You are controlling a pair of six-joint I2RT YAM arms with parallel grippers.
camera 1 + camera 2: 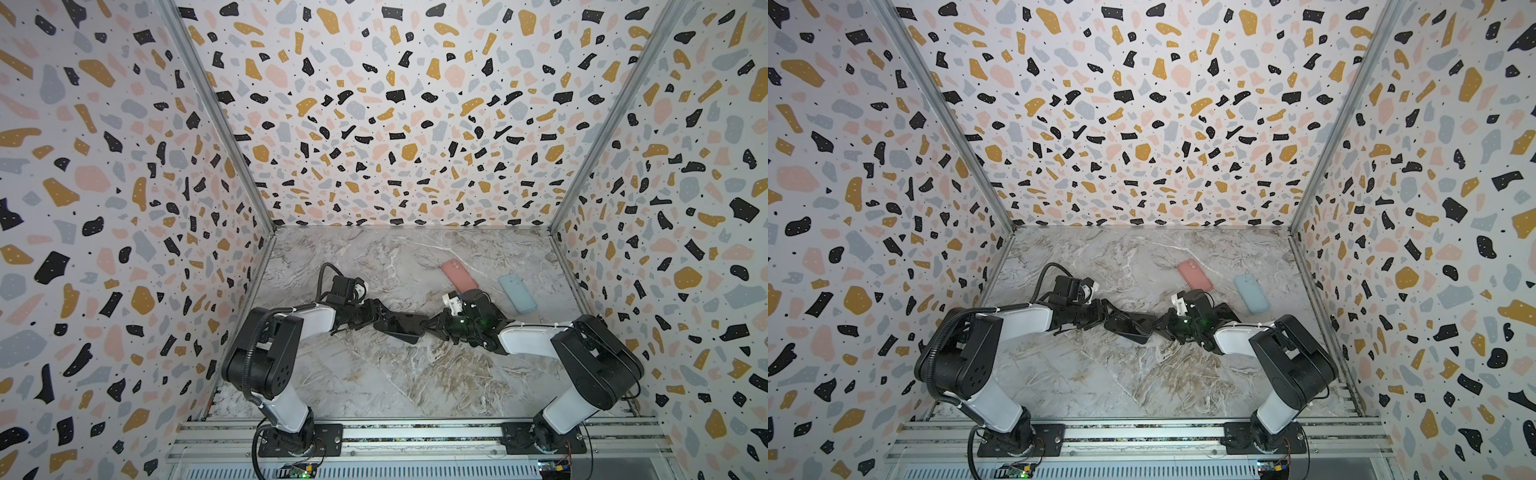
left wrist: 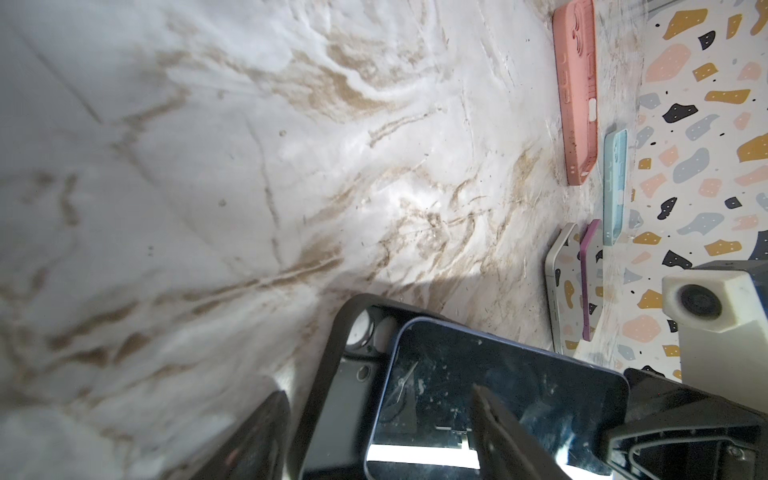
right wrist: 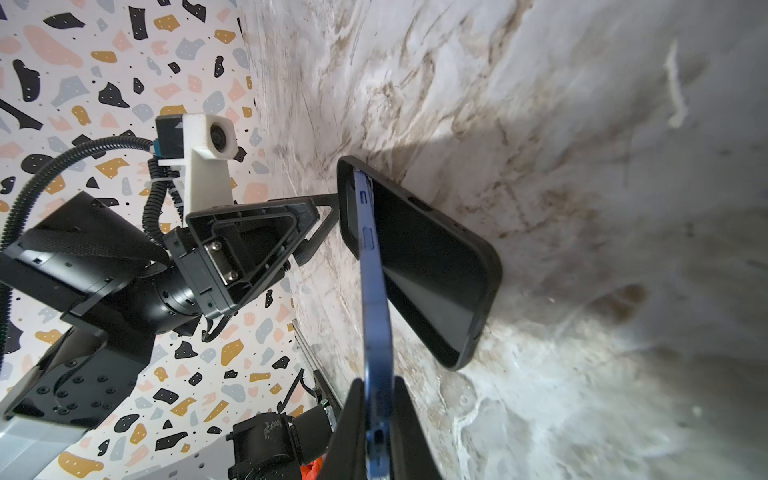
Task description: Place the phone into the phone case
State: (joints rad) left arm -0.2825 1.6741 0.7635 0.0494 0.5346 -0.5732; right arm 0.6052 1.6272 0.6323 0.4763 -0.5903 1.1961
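Fingers (image 3: 353,428) of my right hand (image 3: 378,386) are drawn almost together, pinching the phone (image 3: 374,291) flat between them at its port end. In the right wrist view the phone is edge-on, a blue rim with its side buttons toward me. Its far end sits in the case (image 3: 428,274), close to the camera opening (image 2: 360,328). The end I hold stands away from the case, so the two spread apart like a wedge and the phone is not seated. My left hand (image 2: 378,390) has the black case by the end with that opening. Its fingers (image 2: 507,432) stand wide, one on the outer side of the case and one across the phone's dark screen, and they clasp the case between them. In both top views my two hands meet tip to tip over the middle of the tabletop (image 1: 374,382), left from the left and right from the right, with case and phone bridging the gap. Whether the case's lower long edge touches the tabletop I cannot tell. Beyond my right hand a pink case (image 1: 459,275) lies flat, and a blue case (image 1: 517,293) lies near it toward the right wall (image 1: 665,249), the two apart. The left wrist view also shows a white phone (image 2: 557,291) lying past my right hand, its glass mirroring coloured speckles, with a purple-rimmed phone (image 2: 587,278) just beside it.
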